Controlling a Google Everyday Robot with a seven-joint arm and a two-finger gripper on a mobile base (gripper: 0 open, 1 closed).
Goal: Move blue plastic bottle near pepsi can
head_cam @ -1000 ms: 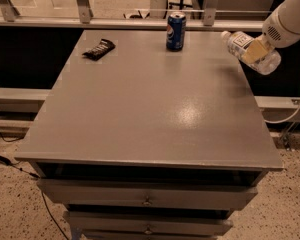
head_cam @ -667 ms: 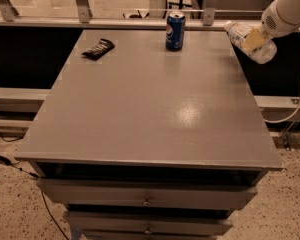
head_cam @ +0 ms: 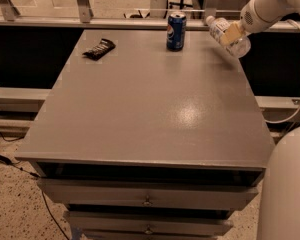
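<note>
Camera view puts my gripper [head_cam: 233, 32] above the far right corner of the counter [head_cam: 155, 114]. Its jaws are closed across the middle of the bottle [head_cam: 218, 27], which hangs clear of the surface. I judge I'm holding it aloft so it can travel without dragging. The can [head_cam: 176, 31] stands upright near the far edge, left of the bottle and apart from it. The bottle's long axis is tilted, with the white cap up and left toward the can and the base down and right. A black wrapper [head_cam: 99, 49] lies far left, out of the way.
</note>
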